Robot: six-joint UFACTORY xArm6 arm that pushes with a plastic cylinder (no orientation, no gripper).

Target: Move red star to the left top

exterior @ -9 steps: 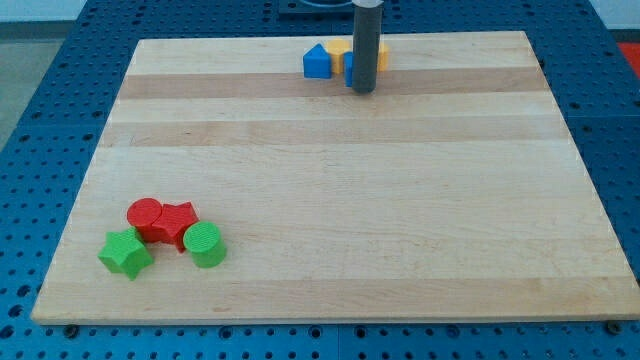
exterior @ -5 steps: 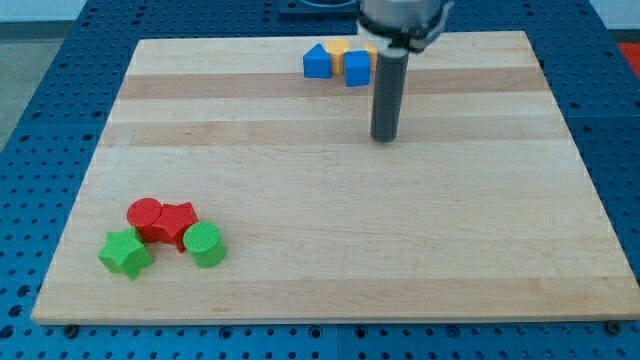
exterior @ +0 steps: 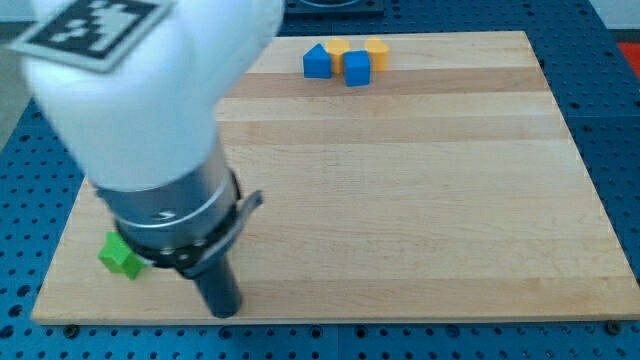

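In the camera view, my tip point(exterior: 226, 312) rests on the pale wooden surface point(exterior: 400, 200) near the bottom left, just right of the green star block point(exterior: 117, 257). You cannot see the red star; the arm probably hides it. There is no hand. This looks like the approach; next, push toward the top-left corner.

Pale striped wood tabletop point(exterior: 420, 200); two blue blocks point(exterior: 317, 62) point(exterior: 357, 69), two yellow blocks point(exterior: 339, 48) point(exterior: 377, 51); green star point(exterior: 119, 257); black-and-white marker point(exterior: 95, 25) on the white arm point(exterior: 150, 90).
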